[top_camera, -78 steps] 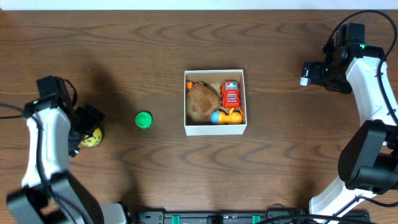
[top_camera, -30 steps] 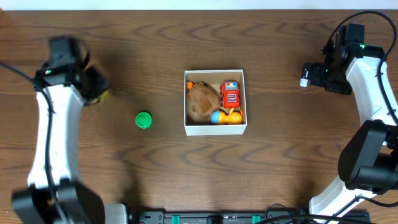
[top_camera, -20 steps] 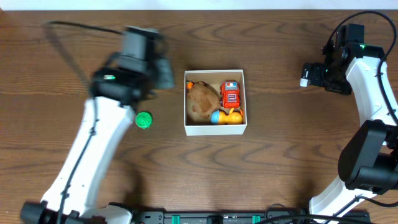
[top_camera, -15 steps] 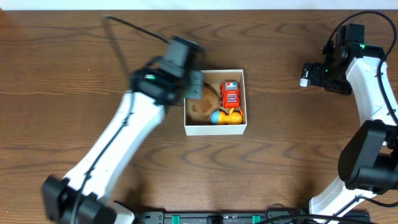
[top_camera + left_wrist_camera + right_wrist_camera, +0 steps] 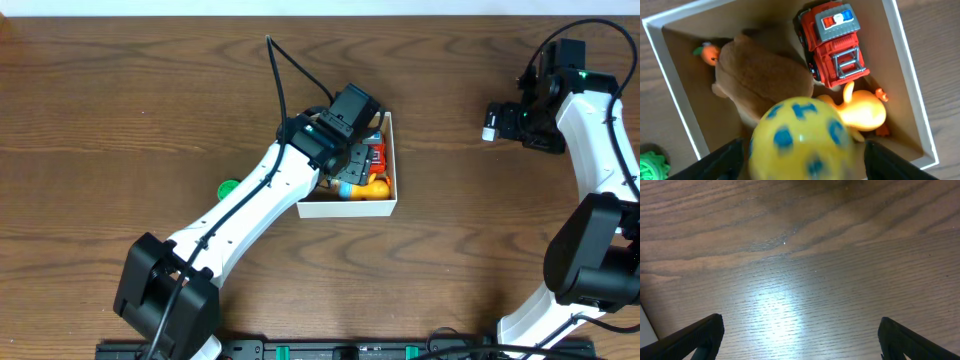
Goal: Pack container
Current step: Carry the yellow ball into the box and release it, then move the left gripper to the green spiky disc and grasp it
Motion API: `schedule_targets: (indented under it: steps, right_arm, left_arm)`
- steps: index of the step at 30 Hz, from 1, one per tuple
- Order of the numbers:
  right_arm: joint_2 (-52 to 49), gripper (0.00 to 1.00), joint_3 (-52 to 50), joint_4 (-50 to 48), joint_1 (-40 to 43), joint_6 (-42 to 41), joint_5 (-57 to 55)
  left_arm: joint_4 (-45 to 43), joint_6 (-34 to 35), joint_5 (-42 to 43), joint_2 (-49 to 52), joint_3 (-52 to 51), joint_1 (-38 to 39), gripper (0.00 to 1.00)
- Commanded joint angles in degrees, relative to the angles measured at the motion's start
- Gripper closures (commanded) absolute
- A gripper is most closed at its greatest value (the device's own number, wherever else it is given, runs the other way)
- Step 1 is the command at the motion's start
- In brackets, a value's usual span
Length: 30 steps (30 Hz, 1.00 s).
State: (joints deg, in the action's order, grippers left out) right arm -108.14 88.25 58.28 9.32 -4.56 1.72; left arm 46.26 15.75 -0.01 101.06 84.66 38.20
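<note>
One square container (image 5: 345, 208), mouth up, no long axis; left claw (image 5: 804, 161) letting go of yellow ball (image 5: 800, 132); right claw (image 5: 800, 338) wide.

table (image 5: 120, 80): dark wood grain | on it: white container (image 5: 345, 208), green toy (image 5: 226, 186) nearby

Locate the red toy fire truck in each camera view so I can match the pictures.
Overhead: the red toy fire truck lies in the right half of the white cardboard box, partly under the left arm.
Left wrist: top centre-right, above the yellow blue-spotted ball leaving the left claw.
Right wrist: not in it; only wooden tabletop.
Shared landmark: the box's white rim.
</note>
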Motion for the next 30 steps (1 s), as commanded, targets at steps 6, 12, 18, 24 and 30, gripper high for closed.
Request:
schedule_targets:
  steps: [6,12,18,24,30]
  right_arm:
    - [1.1,0.01,1.0,0.3,0.4,-0.8,0.3]
    - [1.1,0.01,1.0,0.3,0.4,-0.8,0.2]
    - [1.1,0.01,1.0,0.3,0.4,-0.8,0.2]
    - [1.1,0.01,1.0,0.3,0.4,-0.8,0.3]
    - [1.1,0.01,1.0,0.2,0.4,-0.8,0.9]
  left_arm:
    - [1.6,-0.3,-0.5,-2.6,-0.2,-3.1,0.12]
    - [4.2,-0.3,-0.5,-7.1,-0.2,-8.9,0.03]
    - [10.3,-0.3,-0.5,-14.1,-0.2,-20.8,0.02]
    - [13.0,2.8,5.4,-16.7,-0.2,-36.5,0.02]
    - [12.3,3.5,13.0,-10.5,-1.7,-40.2,0.02]
